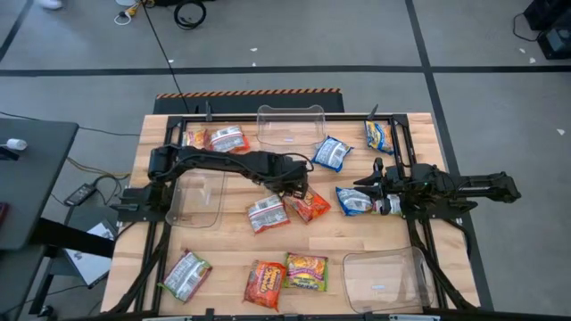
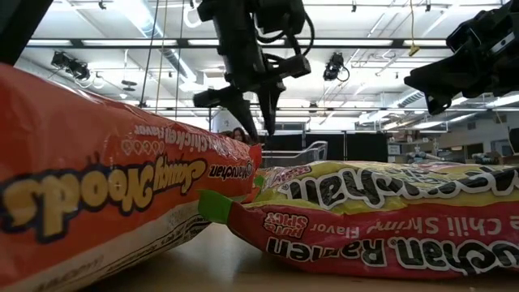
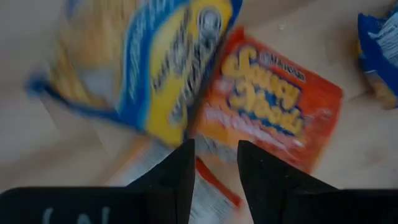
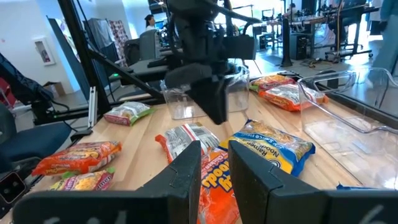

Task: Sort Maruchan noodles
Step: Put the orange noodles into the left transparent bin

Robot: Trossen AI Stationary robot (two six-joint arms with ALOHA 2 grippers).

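Ramen packets lie scattered flat on the wooden table [image 1: 357, 241]. My left gripper [image 1: 299, 189] hangs open over the middle, above a blue-and-yellow packet [image 3: 149, 62], an orange packet [image 3: 273, 106] and a silver-white packet [image 1: 267, 214]; it holds nothing [image 2: 253, 122]. In the right wrist view that blue-and-yellow packet [image 4: 267, 146] lies on the table beside the orange one [image 4: 214, 180]. My right gripper [image 1: 376, 185] hovers open at the table's right side, pointing left, beside a blue packet [image 1: 355, 201].
Clear trays sit at the far edge [image 1: 290, 125], the left [image 1: 194, 198] and the near right corner [image 1: 388, 278]. More packets lie far left [image 1: 226, 138], far right [image 1: 379, 135] and along the near edge [image 1: 265, 283], [image 1: 306, 272], [image 1: 186, 275].
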